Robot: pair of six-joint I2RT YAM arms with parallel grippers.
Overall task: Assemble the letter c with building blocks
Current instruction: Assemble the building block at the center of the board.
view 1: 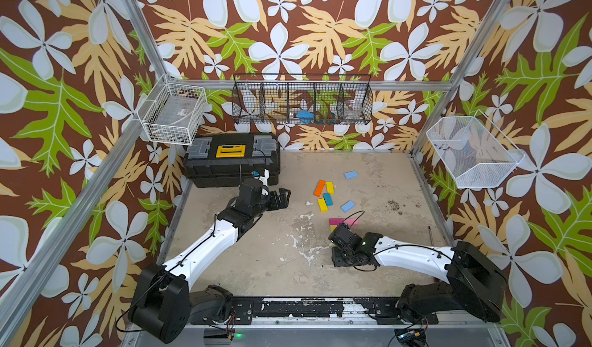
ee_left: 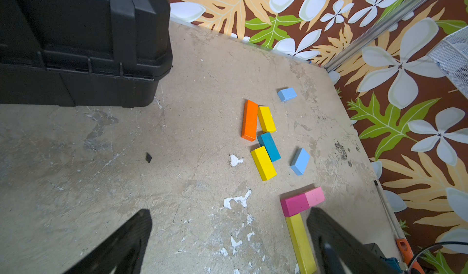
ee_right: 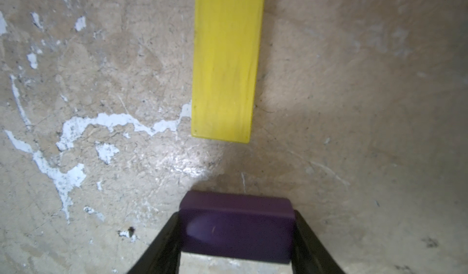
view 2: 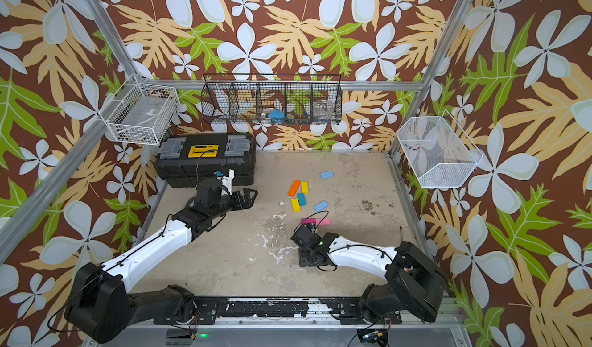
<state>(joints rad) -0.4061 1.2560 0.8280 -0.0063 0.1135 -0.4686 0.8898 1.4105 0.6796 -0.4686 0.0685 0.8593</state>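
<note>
Right wrist view: a matte purple block point(ee_right: 238, 234), edges slightly rounded, is pinched side to side by the right claw point(ee_right: 235, 219). It's parked just near of a long flat yellow block point(ee_right: 225, 60) on the scuffed, paint-chipped table point(ee_right: 354, 108). The left claw point(ee_left: 228, 245) is spread wide, left of the loose coloured blocks point(ee_left: 263, 138) mid-table.

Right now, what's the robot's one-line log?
left jaws: open, empty | right jaws: gripping purple block | gap to long yellow block | C: unfinished
</note>
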